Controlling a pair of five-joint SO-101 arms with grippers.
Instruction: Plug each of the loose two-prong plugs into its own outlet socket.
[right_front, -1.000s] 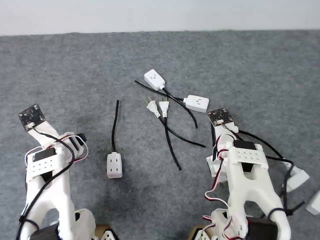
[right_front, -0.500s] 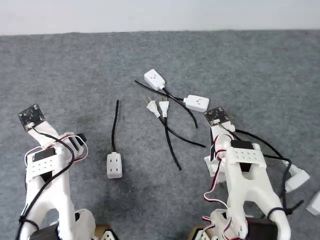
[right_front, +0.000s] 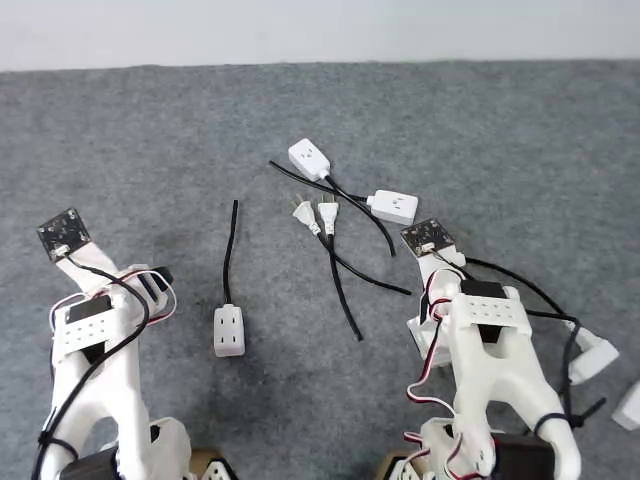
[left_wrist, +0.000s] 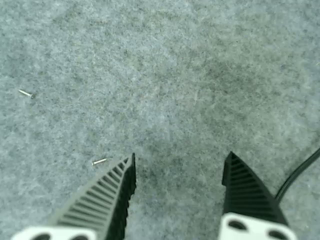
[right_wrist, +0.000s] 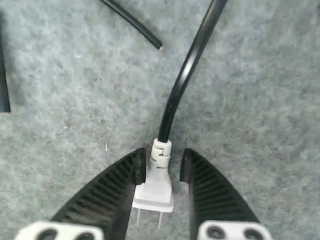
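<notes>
Two hazards apply at this stage. First, the right claw (right_wrist: 163, 155) straddles a white two-prong plug (right_wrist: 154, 189) lying flat on the grey surface (right_front: 520, 130). The jaws are partly closed: one finger (right_wrist: 120, 190) touches the plug neck and the other stands just clear, so nothing is clamped yet. Uneven closure would likely twist the plug or squeeze it out. Second, the prongs point back toward the wrist, with the black cord (right_wrist: 186, 80) leading away. A grip taken this way probably cannot present the prongs to a socket without re-gripping.

The left claw (left_wrist: 181, 159) is released, spread wide above bare surface, near an outlet (right_front: 228, 331).

Two more plugs (right_front: 300, 212) lie side by side mid-surface with their cords crossed; lifting one may drag the other. One single outlet (right_front: 309, 157) and a second outlet (right_front: 393, 206) sit close by.

Clearance: open room lies toward the far edge and between the arms. On the outer side of the right arm (right_front: 490, 330), cords and white fittings (right_front: 595, 357) crowd the surface edge. Swings that way risk snagging.
</notes>
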